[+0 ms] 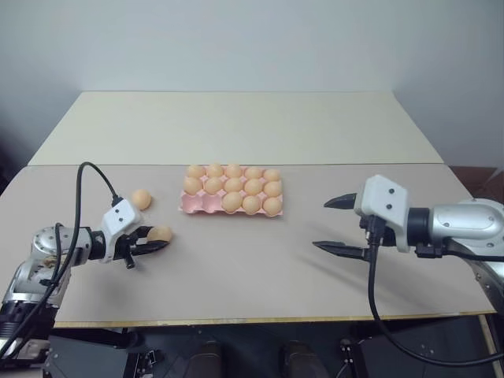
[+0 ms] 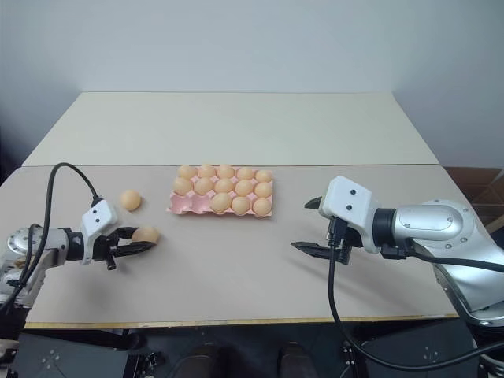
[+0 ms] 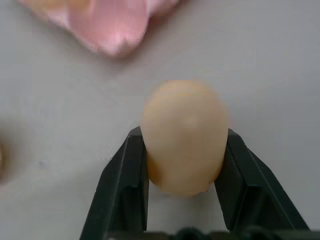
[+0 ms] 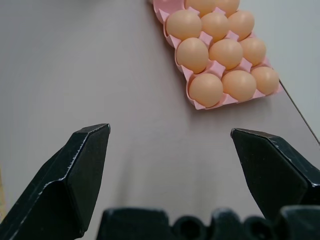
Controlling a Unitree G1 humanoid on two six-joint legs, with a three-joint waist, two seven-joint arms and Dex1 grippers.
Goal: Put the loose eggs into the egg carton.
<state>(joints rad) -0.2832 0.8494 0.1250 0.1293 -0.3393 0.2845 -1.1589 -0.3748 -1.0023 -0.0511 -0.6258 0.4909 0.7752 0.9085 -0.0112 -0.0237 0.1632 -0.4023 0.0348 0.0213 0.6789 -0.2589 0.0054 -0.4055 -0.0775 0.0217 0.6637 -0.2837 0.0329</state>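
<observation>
Egg carton (image 1: 187, 205) mid-counter, nearly full: thirteen eggs seated, two front-left cups empty. Left end effector (image 1: 155, 239) clamped on loose egg (image 1: 160, 233), near carton's front-left. Second loose egg (image 1: 141, 198) lies left of carton. Right end effector (image 1: 334, 225) wide open, empty, right of carton. Two placements left.

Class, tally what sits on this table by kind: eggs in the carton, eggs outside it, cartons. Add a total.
Flat pink moulded egg carton: 1
Light-brown oval eggs in the carton: 13
Light-brown oval eggs outside it: 2 (one on the table, one in the left gripper)
Total: 16
</observation>
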